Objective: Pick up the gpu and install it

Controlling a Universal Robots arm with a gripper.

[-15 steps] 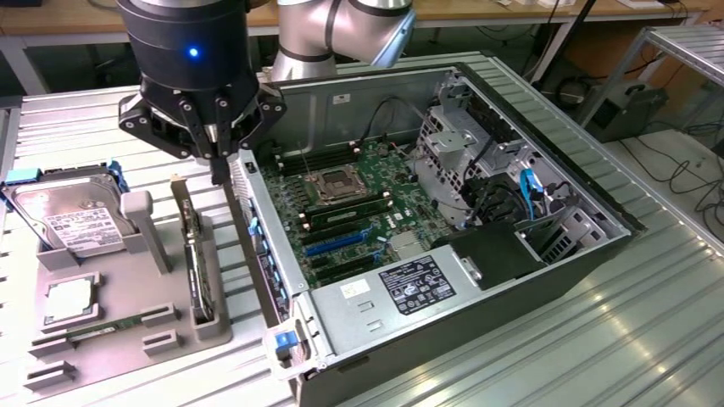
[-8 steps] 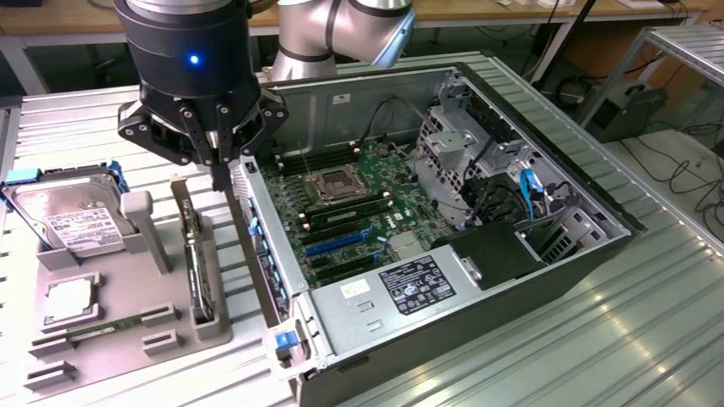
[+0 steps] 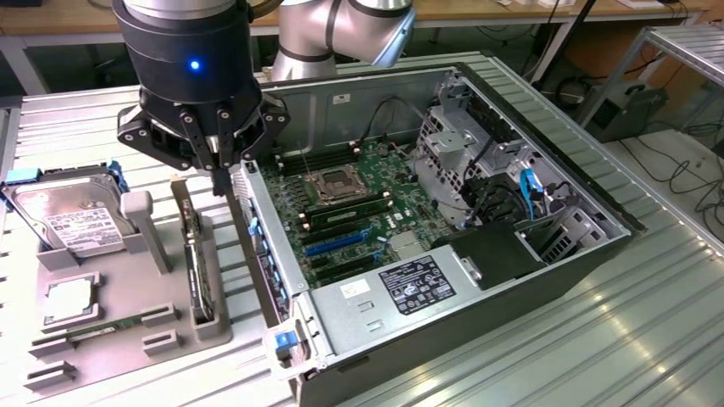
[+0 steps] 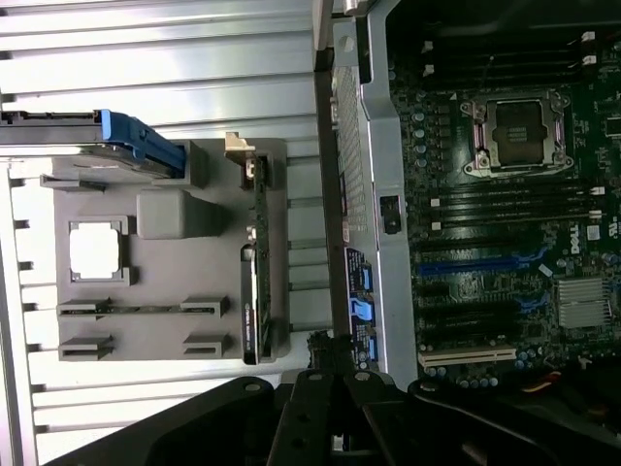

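Observation:
The gpu (image 3: 200, 271) (image 4: 254, 282) stands on edge in a slot of the grey holder (image 3: 125, 280) (image 4: 165, 291), a thin dark card with a metal bracket at its far end. My gripper (image 3: 222, 182) (image 4: 330, 359) hangs high above the table, by the top of the case's rear wall. It is a little off the card toward the open computer case (image 3: 543, 254) (image 4: 374, 146). Its fingers are shut together and hold nothing. The motherboard (image 3: 351, 212) (image 4: 485, 214) lies bare inside the case, with blue and black card slots (image 3: 339, 242) (image 4: 466, 264).
On the holder at the exterior view's left are a silver hard drive (image 3: 68, 216) (image 4: 58, 131) with blue tabs, a square processor (image 3: 68, 298) (image 4: 95, 250) and a narrow memory stick (image 3: 108, 329) (image 4: 136, 309). The case's rear wall (image 3: 260, 246) rises right beside the gripper. A ribbed metal table (image 3: 633, 322) lies underneath.

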